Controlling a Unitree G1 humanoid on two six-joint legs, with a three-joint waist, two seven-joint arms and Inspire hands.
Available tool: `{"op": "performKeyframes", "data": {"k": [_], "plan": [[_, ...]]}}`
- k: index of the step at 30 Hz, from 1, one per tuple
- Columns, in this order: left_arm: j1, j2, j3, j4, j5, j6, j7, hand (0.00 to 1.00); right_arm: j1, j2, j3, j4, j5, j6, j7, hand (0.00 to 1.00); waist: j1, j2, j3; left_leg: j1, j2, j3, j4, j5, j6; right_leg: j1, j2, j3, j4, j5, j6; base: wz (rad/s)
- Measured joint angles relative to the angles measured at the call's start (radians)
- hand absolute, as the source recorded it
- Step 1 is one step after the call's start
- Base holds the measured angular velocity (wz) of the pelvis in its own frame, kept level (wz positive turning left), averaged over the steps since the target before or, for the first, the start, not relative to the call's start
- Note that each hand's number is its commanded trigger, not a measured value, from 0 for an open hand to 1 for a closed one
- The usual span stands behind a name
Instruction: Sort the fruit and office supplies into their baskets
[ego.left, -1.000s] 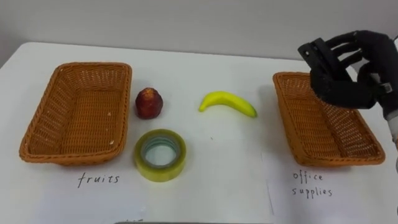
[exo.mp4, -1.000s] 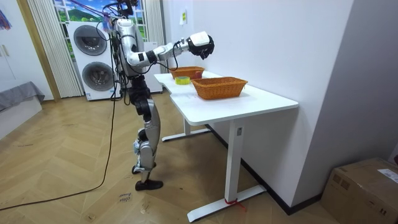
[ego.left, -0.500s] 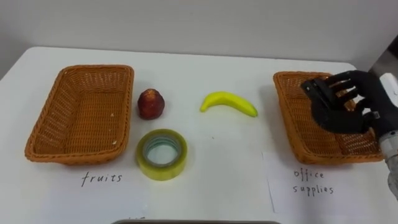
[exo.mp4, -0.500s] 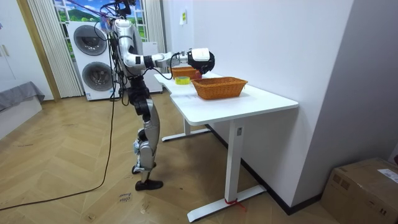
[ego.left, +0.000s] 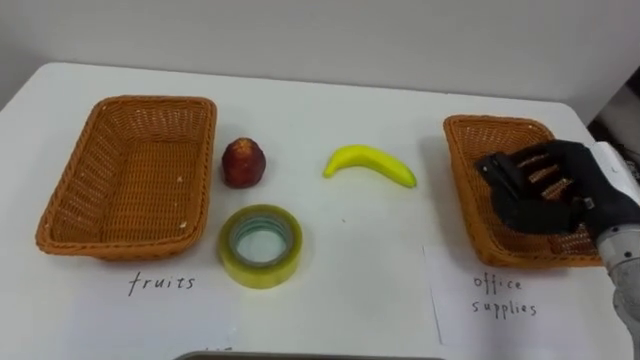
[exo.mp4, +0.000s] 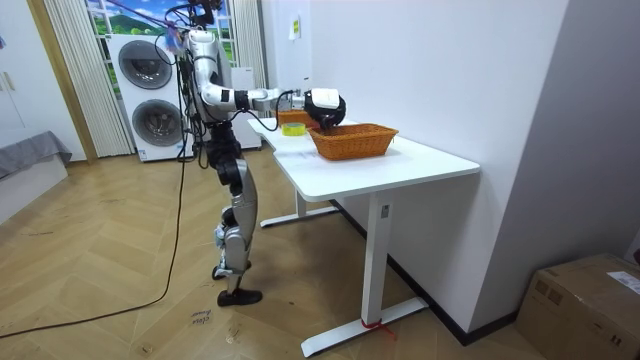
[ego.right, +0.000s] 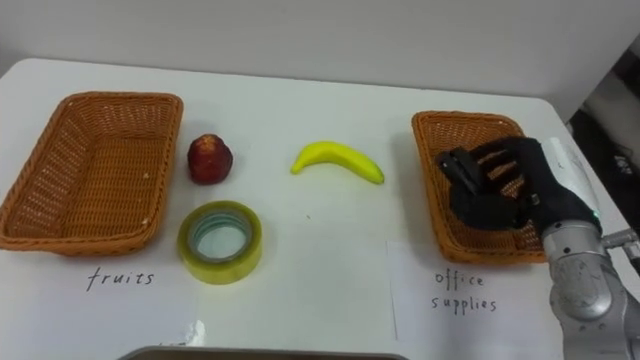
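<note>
The robot's black right hand (ego.left: 545, 195) hung over the middle of the right-hand oblong brown wicker basket (ego.left: 478, 135), reaching in from the right side. Its fingers were loosely spread and a little bent, and a black stapler was held between them. The basket's far and left rims showed bare wicker; the part under the hand was hidden.

The other task things lay on the white table (ego.left: 330, 105), all well to the left of that hand. The yellow banana (ego.left: 368, 165) lay nearest it, between the two baskets and apart from the right basket's left rim. The red round fruit (ego.left: 243, 163) sat just beside the right wall of the left oblong brown wicker basket (ego.left: 60, 215). The yellow-green roll of clear tape (ego.left: 261, 246) lay flat nearer the robot than the red fruit, close to that basket's near right corner.

A handwritten label (ego.left: 160, 284) lay before each basket.

In the room view the robot stood at the table's long side with its right arm stretched forward over the table.
</note>
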Motion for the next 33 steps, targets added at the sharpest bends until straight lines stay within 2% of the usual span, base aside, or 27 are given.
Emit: {"op": "performKeyframes", "data": {"k": [11,33], "plan": [[-0.006,0.0,0.0,0.0,0.001,0.001,-0.006,0.0,0.0,0.001,0.002,0.0,-0.005,0.0,0.001,0.0,0.001,-0.003,-0.0023,0.003,0.001,0.0,0.0,0.0,0.0,0.006,0.0,0.0,0.002,0.0,0.0,0.0],[-0.01,-0.001,0.0,0.005,0.001,0.001,-0.001,0.0,0.0,0.001,0.002,0.0,-0.014,0.0,0.001,0.0,0.001,-0.001,-0.002,0.002,0.002,0.0,-0.002,0.0,0.0,0.006,0.001,-0.001,0.002,0.001,0.0,0.0]]}}
